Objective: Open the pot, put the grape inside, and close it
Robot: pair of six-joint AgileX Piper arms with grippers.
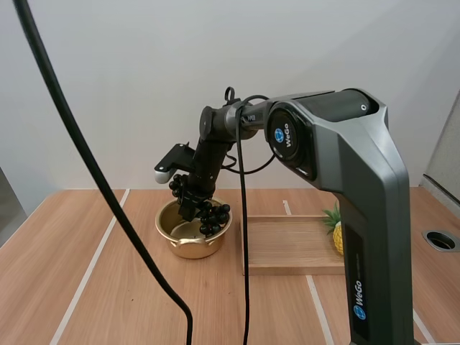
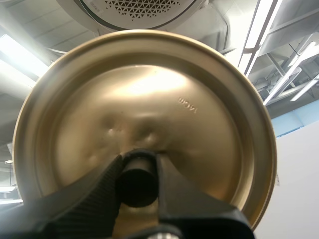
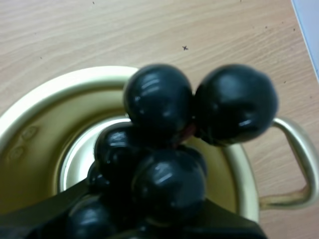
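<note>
Grapes: dark bunch, pinched in the right gripper and hanging directly over the open gold pot, lowest berries about level with its rim. This looks positioned for lowering inside. Lid: gold, off the pot, with the left gripper clamped on its black knob, so the pot's mouth is free for loading.

A shallow rectangular tray of pale wood lies flat on the light-brown wooden table. A small yellow pineapple with a green crown stands upright at the tray's right end. A thin white line crosses the tabletop well left of the tray. A round dark hole with a grey ring sits right of the tray, apart from it.
</note>
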